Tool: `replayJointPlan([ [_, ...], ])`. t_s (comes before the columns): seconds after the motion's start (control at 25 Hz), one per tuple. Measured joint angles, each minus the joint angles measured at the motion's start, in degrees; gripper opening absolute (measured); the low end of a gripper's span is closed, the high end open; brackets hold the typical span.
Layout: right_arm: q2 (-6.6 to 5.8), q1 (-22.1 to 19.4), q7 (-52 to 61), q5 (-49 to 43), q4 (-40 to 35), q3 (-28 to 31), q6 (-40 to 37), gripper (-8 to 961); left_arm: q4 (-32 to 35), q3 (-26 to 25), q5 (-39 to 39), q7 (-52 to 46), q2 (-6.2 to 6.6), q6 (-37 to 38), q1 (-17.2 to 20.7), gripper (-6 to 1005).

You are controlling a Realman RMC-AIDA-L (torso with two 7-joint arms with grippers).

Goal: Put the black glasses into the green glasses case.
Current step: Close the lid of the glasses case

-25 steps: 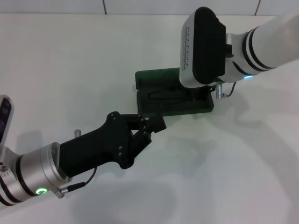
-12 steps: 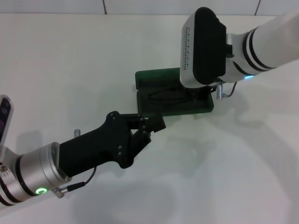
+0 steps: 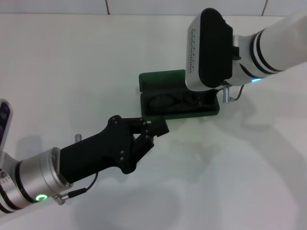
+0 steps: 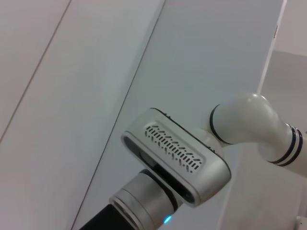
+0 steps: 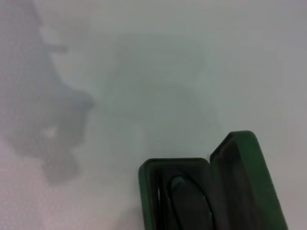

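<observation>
**Black glasses lying in the open green case**

Black glasses [image 3: 173,101], one pair, lie inside the green glasses case [image 3: 158,79], the single case on the table [image 3: 72,62]. An oval lens and part of the thin frame show against the dark lining in the head view; the rest is hidden under the right arm's wrist housing. The right wrist view shows the same case [image 5: 242,167] with its lid swung open beside the tray and the dark frame [image 5: 184,201] resting in the tray.

The table is a plain white surface that fills nearly the whole head view. Along its far edge, beyond the case, a pale wall with thin seams begins. The left wrist view looks across to the same light panels behind the right arm.

Two arms are in view. The right gripper sits directly above the case, hidden beneath its white and black wrist housing, so whether its jaws are open or closed cannot be told. The left gripper [image 3: 156,130] is black and hangs just beside the case's near edge, tips pointing toward it; its jaws look drawn together and hold nothing.
</observation>
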Motion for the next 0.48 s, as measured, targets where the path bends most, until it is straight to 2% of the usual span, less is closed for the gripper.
replayJointPlan([
  [0.24, -0.01, -4.4, 1.1, 1.8, -5.0, 1.8, -1.3, 144, 0.0, -0.1, -0.5, 0.0, 0.37, 0.1, 0.1, 42],
  [0.36, -0.14, -9.3, 0.7, 7.6, -9.7, 6.2, -3.2, 145, 0.3, -2.9, -0.6, -1.0, 0.99, 0.1, -0.4, 42],
  [0.4, -0.23, -11.5, -0.1, 11.3, -11.5, 8.6, -4.5, 145, 0.3, -2.9, -0.6, -1.0, 0.99, 0.1, -0.4, 42],
  [0.44, -0.31, -15.1, -1.8, 17.1, -13.8, 12.8, -6.8, 145, 0.6, -5.5, -0.7, -1.7, 1.73, 0.1, -0.4, 42],
  [0.48, -0.31, -15.1, -1.8, 17.1, -13.8, 12.8, -6.8, 145, 0.6, -5.5, -0.7, -1.7, 1.73, 0.1, -0.4, 42],
])
